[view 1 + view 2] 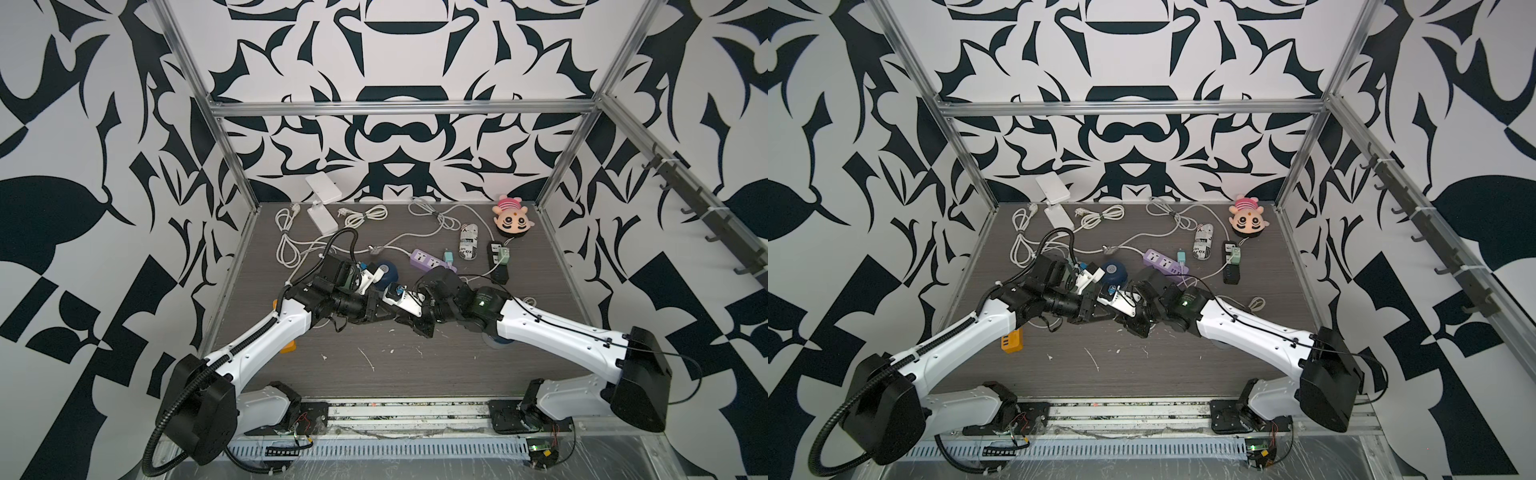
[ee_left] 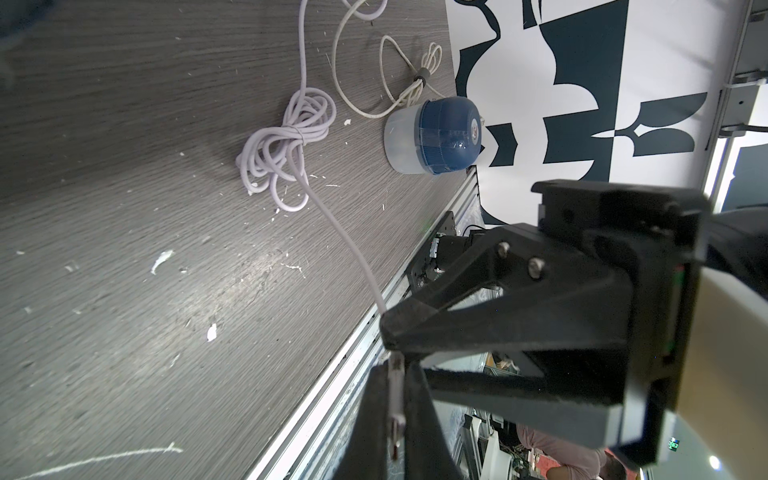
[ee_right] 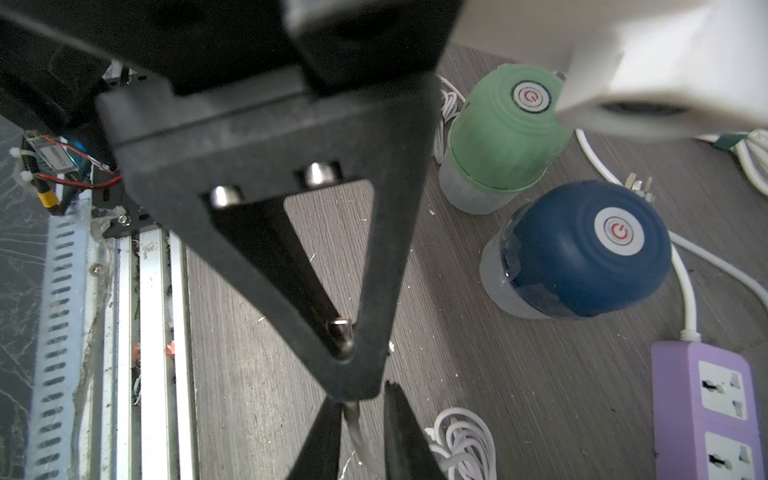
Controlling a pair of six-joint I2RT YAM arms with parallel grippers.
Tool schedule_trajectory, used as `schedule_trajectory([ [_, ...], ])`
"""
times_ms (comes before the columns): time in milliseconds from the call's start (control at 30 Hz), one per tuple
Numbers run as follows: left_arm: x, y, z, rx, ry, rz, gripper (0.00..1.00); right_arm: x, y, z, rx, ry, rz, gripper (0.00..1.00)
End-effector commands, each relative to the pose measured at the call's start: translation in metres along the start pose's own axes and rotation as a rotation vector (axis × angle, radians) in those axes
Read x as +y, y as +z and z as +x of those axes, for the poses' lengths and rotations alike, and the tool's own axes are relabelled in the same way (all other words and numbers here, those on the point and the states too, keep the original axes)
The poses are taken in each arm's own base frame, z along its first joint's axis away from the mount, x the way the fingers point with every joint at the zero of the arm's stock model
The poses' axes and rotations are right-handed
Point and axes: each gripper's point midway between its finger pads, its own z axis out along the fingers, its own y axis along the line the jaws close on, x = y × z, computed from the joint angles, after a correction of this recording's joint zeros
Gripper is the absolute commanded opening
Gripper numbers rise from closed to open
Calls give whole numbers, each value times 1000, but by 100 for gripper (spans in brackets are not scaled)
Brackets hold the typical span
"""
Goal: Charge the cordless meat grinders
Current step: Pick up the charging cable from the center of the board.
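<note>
My two grippers meet tip to tip above the table's middle in both top views, the left gripper against the right gripper. The left gripper is shut on the white plug of a charging cable. My right gripper is open, and the same cable runs loose between its fingers. A navy grinder stands upright just behind the grippers, with the mint green grinder beside it; the green one is hidden in the top views. Another navy grinder stands near the front edge under the right forearm.
A purple power strip lies right of the grinders, a black strip farther right, an orange one under the left forearm. A pink plush sits at the back right. Coiled white cables and white boxes lie around.
</note>
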Motion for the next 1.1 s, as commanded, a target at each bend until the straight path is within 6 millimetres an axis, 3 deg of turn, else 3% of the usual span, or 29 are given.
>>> schedule_trajectory([
  [0,1,1,6,18,10,12,0,1,-5,-16,-38,-19,-3,21],
  [467,-3,-1,6,18,15,23,0,1,-4,-8,-10,-23,-1,25],
  [967,-6,-1,4,17,13,30,0,6,-3,-9,-6,-27,-34,7],
  [1000,-6,-1,4,15,11,28,10,6,-3,-8,-5,-27,-34,5],
  [1067,-2,-2,1,-1,1,4,42,6,-4,-9,-9,-27,-30,0],
])
